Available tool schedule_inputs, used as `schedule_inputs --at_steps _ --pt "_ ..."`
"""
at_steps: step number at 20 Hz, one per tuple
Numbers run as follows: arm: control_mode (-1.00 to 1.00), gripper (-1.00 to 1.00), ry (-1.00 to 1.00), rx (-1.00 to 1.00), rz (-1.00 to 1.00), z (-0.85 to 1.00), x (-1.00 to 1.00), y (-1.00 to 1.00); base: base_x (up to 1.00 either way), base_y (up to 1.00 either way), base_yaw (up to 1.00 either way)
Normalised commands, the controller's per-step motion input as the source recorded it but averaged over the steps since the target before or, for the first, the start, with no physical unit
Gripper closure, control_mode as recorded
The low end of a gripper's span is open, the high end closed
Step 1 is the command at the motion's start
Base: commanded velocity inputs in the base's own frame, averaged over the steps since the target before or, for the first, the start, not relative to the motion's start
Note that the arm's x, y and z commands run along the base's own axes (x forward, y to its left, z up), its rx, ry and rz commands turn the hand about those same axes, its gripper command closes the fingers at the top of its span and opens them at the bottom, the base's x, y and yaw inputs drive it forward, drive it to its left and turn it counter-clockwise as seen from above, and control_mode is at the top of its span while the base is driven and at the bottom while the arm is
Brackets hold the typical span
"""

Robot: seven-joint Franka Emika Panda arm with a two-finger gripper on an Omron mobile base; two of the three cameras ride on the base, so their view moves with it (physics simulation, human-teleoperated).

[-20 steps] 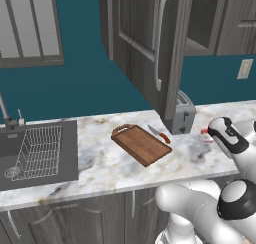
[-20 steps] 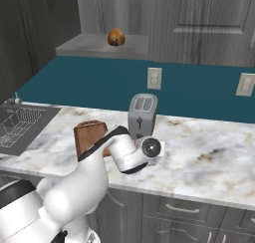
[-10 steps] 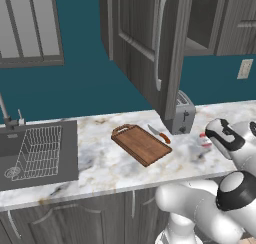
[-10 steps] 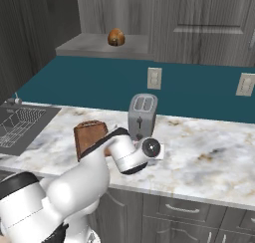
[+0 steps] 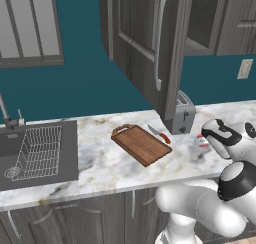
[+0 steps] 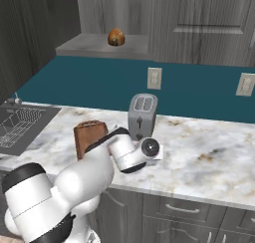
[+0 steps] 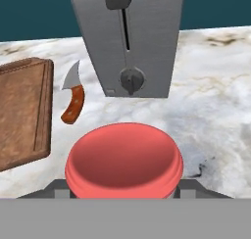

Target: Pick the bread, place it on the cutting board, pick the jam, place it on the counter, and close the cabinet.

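Red-lidded jam clenched in tool, lowered to table before toaster | release next | bread remains shelved

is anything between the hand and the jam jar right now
Nothing visible. In the hand view the jam sits right at the hand, its red lid directly above the fingertips; the toaster and knife lie beyond it.

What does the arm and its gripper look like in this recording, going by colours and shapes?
The arm is made of glossy white, rounded segments with dark grey to black bands at the joints. A round dark grey disc caps the wrist. The gripper has two small dark grey finger tips. No cables or markings are visible.
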Motion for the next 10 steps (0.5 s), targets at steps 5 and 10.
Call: schedule_inputs --at_steps 5,10 --pt "-1.00 1.00 0.00 0.00 0.00 -0.16 0.24 0.00 0.00 0.00 0.00" --pt "-1.00 1.00 0.00 0.00 0.00 -0.19 0.19 0.00 0.00 0.00 0.00"
